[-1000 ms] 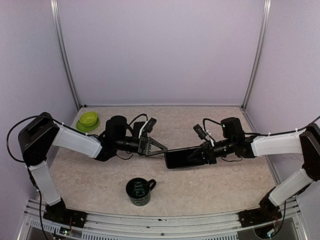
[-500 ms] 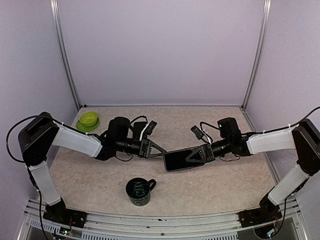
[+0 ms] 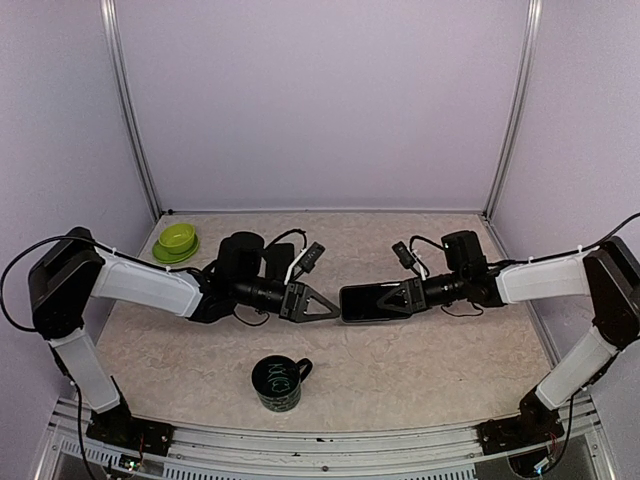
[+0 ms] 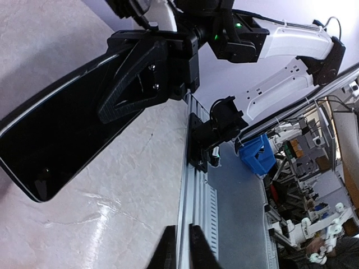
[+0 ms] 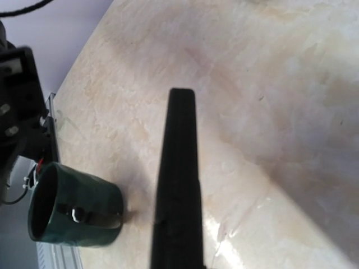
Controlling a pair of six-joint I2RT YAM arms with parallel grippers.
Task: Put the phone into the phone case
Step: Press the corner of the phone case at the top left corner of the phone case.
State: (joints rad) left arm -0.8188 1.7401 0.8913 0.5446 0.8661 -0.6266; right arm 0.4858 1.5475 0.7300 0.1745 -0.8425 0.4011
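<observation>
Black phone (image 3: pixel 355 305) gripped by right hand (image 3: pixel 382 301), closed left hand (image 3: pixel 334 313) just beside

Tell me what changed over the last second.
The left gripper closed on nothing, its tip still near the end of the phone. The right gripper, shut on the phone, carried it slightly up-frame in the top view and levelled it. The mug and green bowl stayed put.
</observation>
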